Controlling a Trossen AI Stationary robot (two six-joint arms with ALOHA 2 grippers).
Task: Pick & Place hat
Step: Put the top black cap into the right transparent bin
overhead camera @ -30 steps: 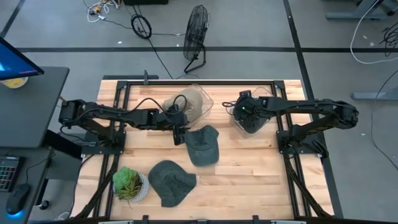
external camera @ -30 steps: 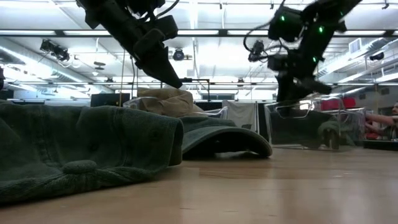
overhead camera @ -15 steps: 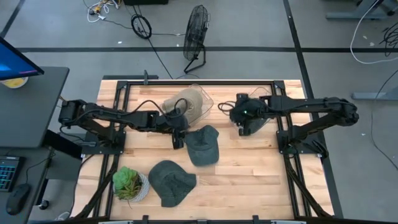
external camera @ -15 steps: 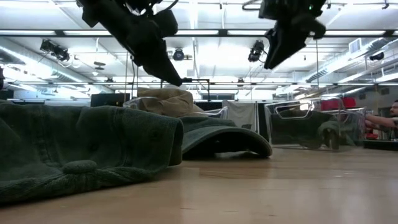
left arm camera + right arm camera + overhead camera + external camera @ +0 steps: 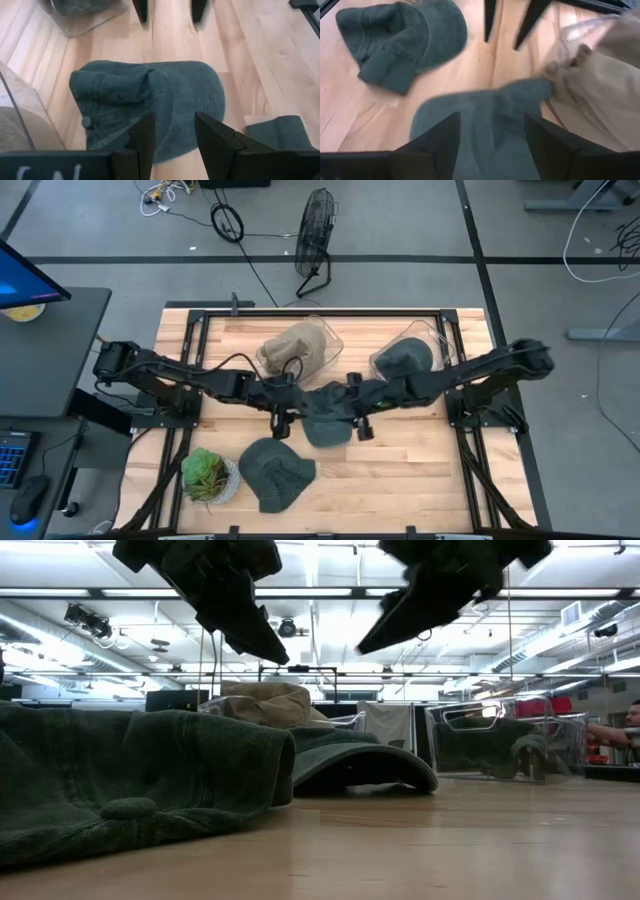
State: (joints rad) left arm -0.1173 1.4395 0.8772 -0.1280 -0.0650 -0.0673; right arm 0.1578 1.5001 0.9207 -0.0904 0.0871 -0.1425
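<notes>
High view: both arms reach inward over the wooden table (image 5: 400, 460), the left gripper (image 5: 279, 423) just beside the left edge of the dark green cap (image 5: 325, 412) at the table's centre and the right gripper (image 5: 358, 424) just beside its right edge, so the cap lies between them. A second dark green hat (image 5: 273, 472) lies nearer the front edge, beside a potted succulent (image 5: 208, 474). At the far side, a clear bin (image 5: 322, 340) holds a tan hat (image 5: 293, 348), and a second clear bin (image 5: 420, 340) holds a dark hat (image 5: 402, 360). Low view: both grippers hang above the table, clear of the wood; the cap (image 5: 360, 760) rests flat with its brim forward, behind the bulk of the second hat (image 5: 130, 780). The tan hat (image 5: 268, 702) rises behind it, and the clear bin at the right (image 5: 505, 740) shows dark fabric inside. Left wrist view: the left fingers (image 5: 145, 140) stand apart with nothing between them, above the cap (image 5: 150, 105), whose crown is creased and whose top button is visible. Right wrist view: the right fingers (image 5: 440, 142) likewise stand spread and empty over the cap (image 5: 490, 120); the second hat (image 5: 402, 42) lies apart, and the tan hat (image 5: 600, 95) is in its bin, apart from the cap.
</notes>
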